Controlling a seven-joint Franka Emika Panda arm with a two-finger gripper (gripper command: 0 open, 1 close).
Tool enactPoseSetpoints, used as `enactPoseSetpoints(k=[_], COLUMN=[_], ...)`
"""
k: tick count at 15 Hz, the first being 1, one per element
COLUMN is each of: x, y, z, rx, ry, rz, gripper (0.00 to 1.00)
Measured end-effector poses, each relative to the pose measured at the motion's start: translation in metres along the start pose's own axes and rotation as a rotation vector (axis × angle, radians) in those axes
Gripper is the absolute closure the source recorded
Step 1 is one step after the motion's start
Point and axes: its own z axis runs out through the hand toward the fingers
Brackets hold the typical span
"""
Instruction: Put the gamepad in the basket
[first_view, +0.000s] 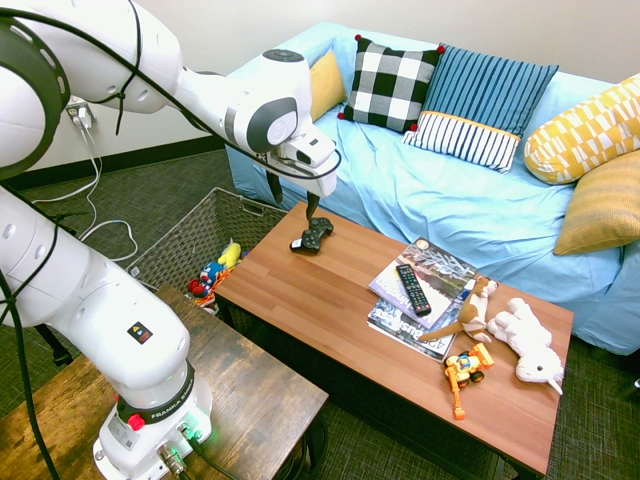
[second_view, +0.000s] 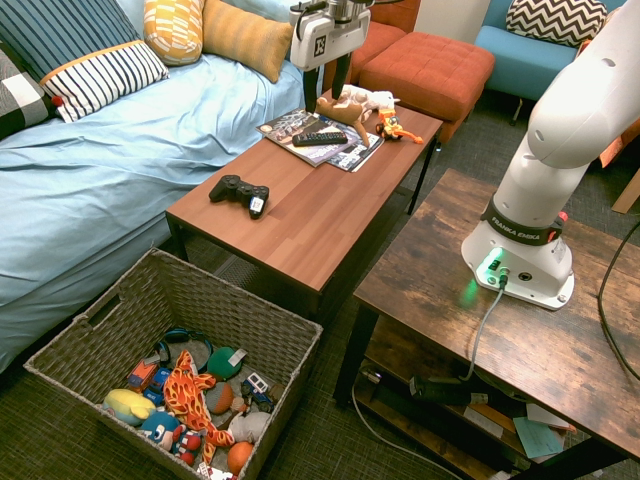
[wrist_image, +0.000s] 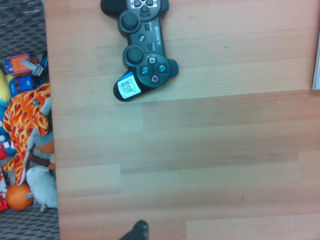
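1. the gamepad (wrist_image: 142, 47) is lying on the wooden coffee table (first_view: 400, 365), below the gripper (first_view: 293, 198) and off to one side of it, apart from the fingers. its buttons and sticks are facing up, and a white label (wrist_image: 128, 86) is showing on one handle.
2. the gripper is hovering above the table, pointing down, its two fingers standing wide apart and holding nothing.
3. the basket (second_view: 298, 335) is standing on the floor, lower than the gripper and past the table's end nearest the gamepad. it is holding a heap of toys, with an orange flame-patterned plush (second_view: 187, 400), a green ball (second_view: 226, 363) and a yellow toy (second_view: 129, 406) showing among them.
4. on the other side of the gamepad from the basket, and below the gripper's level, magazines (first_view: 388, 318) are lying on the table, with a black remote (first_view: 413, 290) resting on top.
5. beyond the magazines, farther along from the basket, a brown plush (first_view: 474, 312), a white plush (first_view: 527, 340) and an orange toy vehicle (first_view: 465, 370) are lying close together.
6. across the table from the robot's base, a sofa (first_view: 440, 205) is standing under a light blue cover, and patterned cushions (first_view: 392, 84) are leaning along its back, well apart from the gripper.
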Motion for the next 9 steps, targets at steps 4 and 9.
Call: enactPoseSetpoints(k=[4, 9], x=[0.004, 0.016], y=[-0.011, -0.063], z=[0.006, 0.037], rx=[-0.018, 0.001], ry=[0.038, 0.028], rz=[-0.014, -0.085], gripper=[0.00, 0.00])
